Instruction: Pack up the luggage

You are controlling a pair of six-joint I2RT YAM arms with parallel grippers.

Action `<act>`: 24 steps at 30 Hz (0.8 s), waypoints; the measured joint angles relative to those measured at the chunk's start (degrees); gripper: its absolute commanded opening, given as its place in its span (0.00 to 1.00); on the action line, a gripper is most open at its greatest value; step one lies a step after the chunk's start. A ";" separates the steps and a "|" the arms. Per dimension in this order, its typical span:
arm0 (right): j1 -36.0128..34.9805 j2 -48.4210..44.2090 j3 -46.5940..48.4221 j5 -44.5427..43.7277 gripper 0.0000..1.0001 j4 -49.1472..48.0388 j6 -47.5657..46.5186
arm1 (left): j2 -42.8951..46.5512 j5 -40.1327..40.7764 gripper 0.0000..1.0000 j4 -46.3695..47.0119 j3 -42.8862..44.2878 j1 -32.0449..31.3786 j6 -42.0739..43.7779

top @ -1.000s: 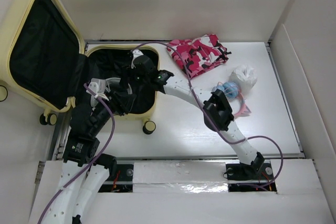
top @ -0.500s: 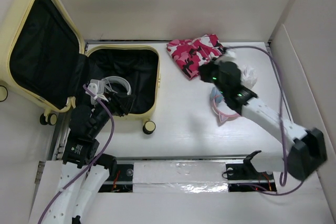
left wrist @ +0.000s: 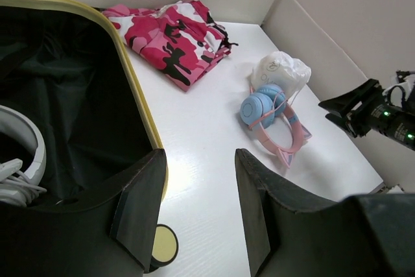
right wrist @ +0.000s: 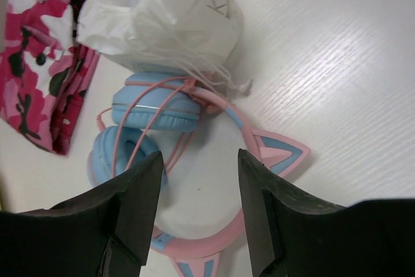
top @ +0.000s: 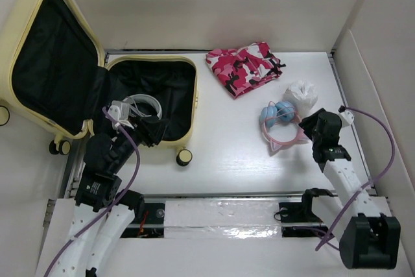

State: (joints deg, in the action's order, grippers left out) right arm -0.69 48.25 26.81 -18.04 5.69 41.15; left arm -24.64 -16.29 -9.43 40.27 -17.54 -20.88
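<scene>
Luggage lies open on white table between white walls.

One luggage, one camouflage garment, one white bag, one headset.

A folded garment in a pink, white and black camouflage print lies on the white table, toward its far edge. To the right and nearer sits a crumpled white bag. Touching the bag's near side lies a pair of headphones with blue ear cups, a pink band bearing cat ears, and a pink cord looped across the cups. The garment lies apart from both.
</scene>
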 measured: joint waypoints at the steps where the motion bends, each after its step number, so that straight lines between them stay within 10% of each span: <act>1: 1.46 1.49 0.02 0.96 0.56 -0.26 -0.33 | 0.44 0.07 0.44 0.00 0.00 -0.02 -0.02; 20: 8.41 36.70 14.01 18.93 0.54 -0.55 -9.03 | 3.37 1.88 0.44 -0.76 0.00 -1.99 0.00; 24: 7.19 38.71 14.95 19.41 0.25 0.59 -10.45 | 4.28 2.64 0.44 -1.11 0.00 -2.38 0.00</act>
State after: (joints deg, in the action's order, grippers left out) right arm 6.50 86.96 41.76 1.37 6.28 30.70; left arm -20.36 -13.65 -10.55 40.27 -19.92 -20.88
